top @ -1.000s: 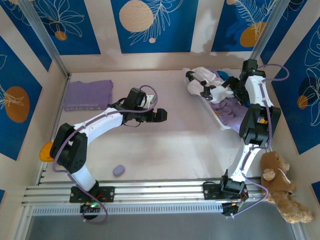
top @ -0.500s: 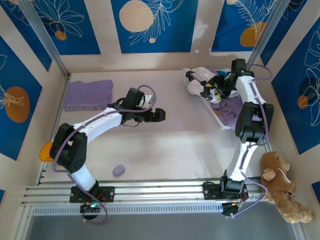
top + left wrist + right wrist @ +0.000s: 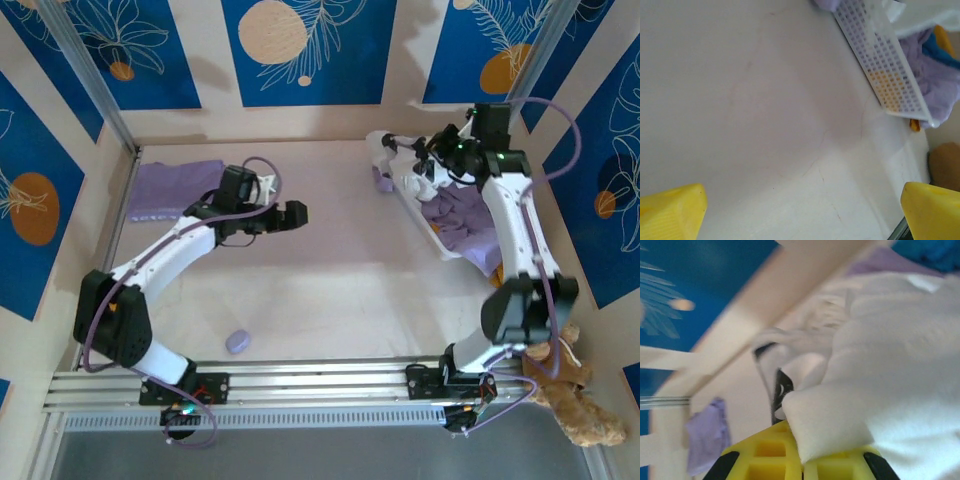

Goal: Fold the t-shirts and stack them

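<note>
right fingers (image 3: 765, 460) pinched the white t-shirt (image 3: 890, 355), left fingers (image 3: 670, 210) spread; best lifted slowly clear of the basket (image 3: 880, 65).

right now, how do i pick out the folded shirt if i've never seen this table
Look to the far left corner of the table. The lavender shirt lies there flat, folded into a neat rectangle. The other shirts sit crumpled in the white basket at far right.
</note>
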### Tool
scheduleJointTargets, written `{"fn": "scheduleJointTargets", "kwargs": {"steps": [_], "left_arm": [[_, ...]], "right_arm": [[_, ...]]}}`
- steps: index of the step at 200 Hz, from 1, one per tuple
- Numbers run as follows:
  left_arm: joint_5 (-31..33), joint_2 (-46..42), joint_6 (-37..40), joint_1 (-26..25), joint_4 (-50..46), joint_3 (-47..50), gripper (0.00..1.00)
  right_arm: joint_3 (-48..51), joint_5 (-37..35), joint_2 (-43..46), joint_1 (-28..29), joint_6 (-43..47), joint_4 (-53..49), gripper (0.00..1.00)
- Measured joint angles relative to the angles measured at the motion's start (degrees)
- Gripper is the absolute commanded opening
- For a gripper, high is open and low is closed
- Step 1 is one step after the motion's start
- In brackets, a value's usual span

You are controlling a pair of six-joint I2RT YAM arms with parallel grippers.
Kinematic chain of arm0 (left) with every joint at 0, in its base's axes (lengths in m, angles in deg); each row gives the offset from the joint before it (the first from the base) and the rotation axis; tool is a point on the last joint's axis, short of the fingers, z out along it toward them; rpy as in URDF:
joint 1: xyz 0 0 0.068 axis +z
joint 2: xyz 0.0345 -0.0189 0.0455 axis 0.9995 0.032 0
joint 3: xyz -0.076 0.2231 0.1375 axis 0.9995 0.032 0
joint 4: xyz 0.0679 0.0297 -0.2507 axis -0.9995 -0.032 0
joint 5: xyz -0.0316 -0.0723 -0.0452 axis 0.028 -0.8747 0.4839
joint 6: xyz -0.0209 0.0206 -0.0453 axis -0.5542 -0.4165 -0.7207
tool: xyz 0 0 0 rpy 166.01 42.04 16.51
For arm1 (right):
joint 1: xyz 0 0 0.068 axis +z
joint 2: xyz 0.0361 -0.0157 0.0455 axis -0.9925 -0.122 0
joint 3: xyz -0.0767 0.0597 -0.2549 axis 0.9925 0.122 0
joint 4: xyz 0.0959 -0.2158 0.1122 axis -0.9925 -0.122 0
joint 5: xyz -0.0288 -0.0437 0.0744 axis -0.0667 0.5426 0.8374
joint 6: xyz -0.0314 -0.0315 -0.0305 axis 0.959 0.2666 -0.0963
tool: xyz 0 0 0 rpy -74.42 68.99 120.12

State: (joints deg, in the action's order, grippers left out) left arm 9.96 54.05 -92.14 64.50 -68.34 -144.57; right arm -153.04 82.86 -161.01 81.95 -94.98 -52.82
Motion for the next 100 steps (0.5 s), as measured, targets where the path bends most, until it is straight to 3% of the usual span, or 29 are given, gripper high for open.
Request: {"fn": "scheduleJointTargets", "kwargs": {"steps": [22,43,89,95,100], "left_arm": [[-0.61,-3.78,-1.27,5.46,-1.36,2.19,0.99],[-0.61,-8.35,-0.96,9.6,-3.98,3.69,0.99],[-2.62,-17.94,1.84,19.45,-9.7,9.01,0.99],[-2.95,-18.69,2.21,20.81,-10.43,9.9,0.99],[-3.15,-19.1,2.69,21.75,-11.15,10.49,0.99]], "right_arm": [[2.95,-0.66,9.25,3.78,2.1,5.55,0.0],[3.32,-2.45,15.89,11.76,5.6,8.61,0.0],[1.49,-4.98,18.75,28.37,7.43,5.68,0.0],[2.8,-5.25,18.38,30.77,7.34,5.62,0.09],[4.26,-5.2,17.75,32.89,6.95,5.46,0.27]]}}
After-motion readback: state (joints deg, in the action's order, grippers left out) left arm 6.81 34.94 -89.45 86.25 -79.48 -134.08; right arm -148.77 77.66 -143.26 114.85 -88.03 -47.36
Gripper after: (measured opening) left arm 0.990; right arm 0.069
